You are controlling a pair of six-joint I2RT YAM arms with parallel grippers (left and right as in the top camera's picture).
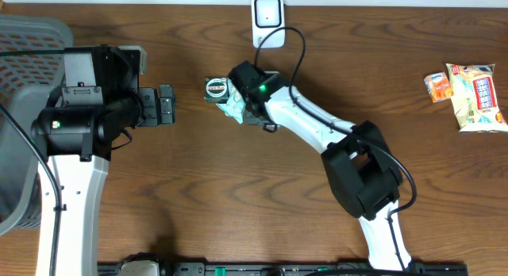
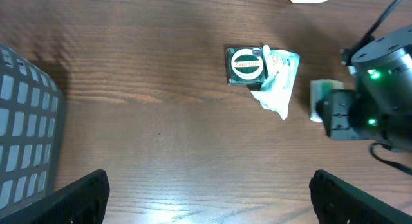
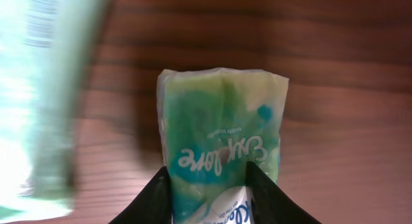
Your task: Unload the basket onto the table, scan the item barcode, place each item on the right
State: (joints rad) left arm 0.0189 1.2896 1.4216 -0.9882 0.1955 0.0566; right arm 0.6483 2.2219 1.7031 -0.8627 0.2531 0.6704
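Your right gripper [image 3: 209,188] is pinching a green-and-white packet [image 3: 222,121] between its two black fingers [image 3: 149,201], which are pressing on its lower sides. The packet's lettering is showing upside down against the brown wooden table [image 3: 347,121]. A blurred pale green shape [image 3: 58,89], too soft to identify, is filling the left edge.

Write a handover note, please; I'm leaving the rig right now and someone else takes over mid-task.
Left gripper: open, empty, near the basket.
Right gripper: shut on the green packet, next to the small dark box.
Scanner: at the table's far edge.
Done: packet gripped.
Left: present its barcode to the scanner.
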